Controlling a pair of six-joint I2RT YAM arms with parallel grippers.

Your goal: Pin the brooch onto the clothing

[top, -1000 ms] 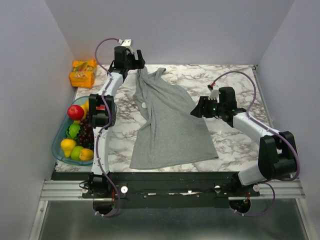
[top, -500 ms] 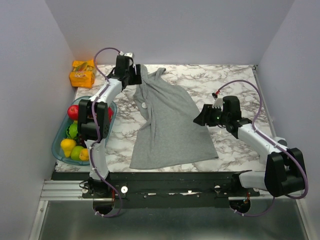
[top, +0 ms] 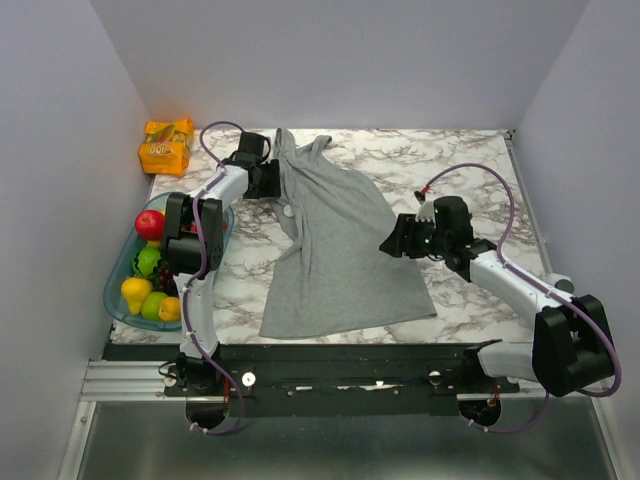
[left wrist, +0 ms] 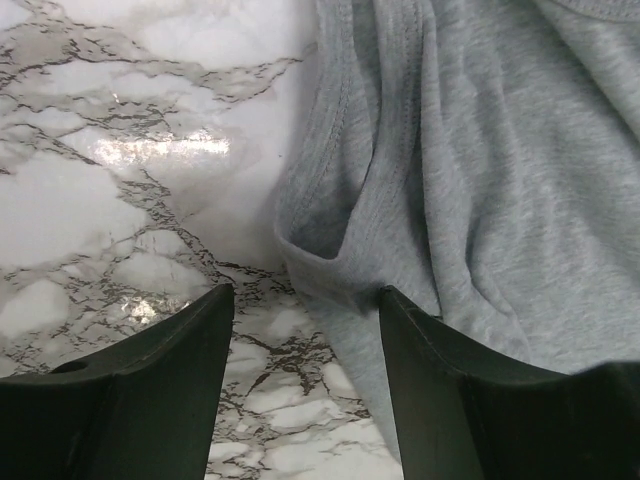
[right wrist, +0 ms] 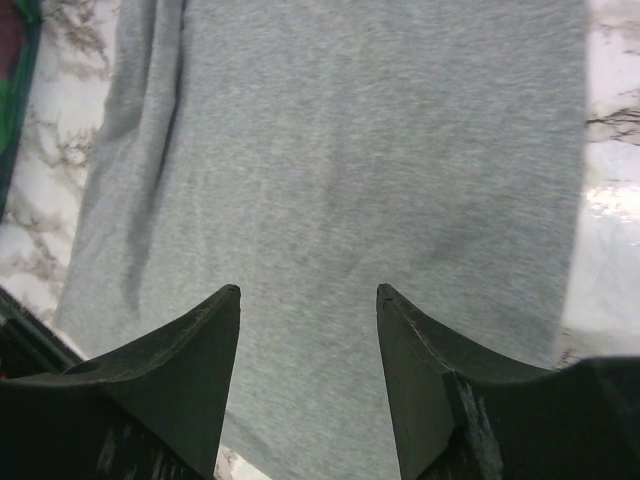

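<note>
**A:** Starting nearest us, what do we have?

**B:** At about eight o'clock on the marble table [top: 470, 160] we see the fruit bowl [top: 112, 296]. The clothing [top: 340, 250] lies spread across the middle, with its hem toward six and its straps bunched toward twelve.

**A:** And our right gripper [top: 390, 242]?

**B:** It hovers at the cloth's three o'clock edge. From its wrist we see its fingers [right wrist: 170, 380] spread apart over the grey knit, pinching nothing.

**A:** Farther out?

**B:** Our left gripper [top: 270, 180] sits at eleven o'clock, by the strap end. Its fingers [left wrist: 150, 390] stand apart too. A folded armhole edge lies just beyond the tips, and we cannot tell whether they touch it.

**A:** The brooch?

**B:** We can very likely pick it out in the view from above. A small pale spot [top: 288, 211] shows on the cloth's nine o'clock side. Farthest out, at ten o'clock, sits an orange packet [top: 165, 146].
</note>
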